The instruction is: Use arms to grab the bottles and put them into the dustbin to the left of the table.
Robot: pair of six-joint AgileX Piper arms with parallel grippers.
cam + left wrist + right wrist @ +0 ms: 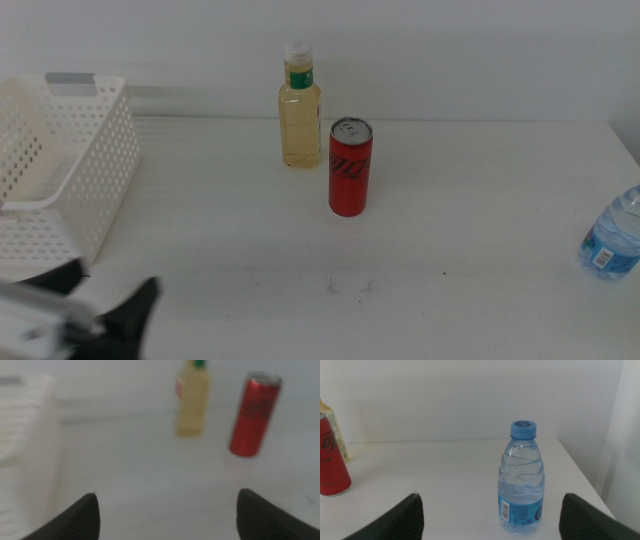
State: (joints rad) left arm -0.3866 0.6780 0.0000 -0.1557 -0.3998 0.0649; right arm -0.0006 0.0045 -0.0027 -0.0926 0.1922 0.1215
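Left gripper (110, 305) low, both jaws spread

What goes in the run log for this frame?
left end effector: open, near bin | right: open, facing water bottle | can, yellow bottle: upright

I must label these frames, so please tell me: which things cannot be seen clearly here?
- Water bottle: cut by the middle view's right edge.
- Dustbin: cut by its left edge; blurred in the left wrist view.
- Can: cut by the right wrist view's edge.
- Right end effector: absent from the middle view.

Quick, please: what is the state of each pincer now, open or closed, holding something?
Left pincer: open, holding nothing.
Right pincer: open, holding nothing, facing the water bottle.
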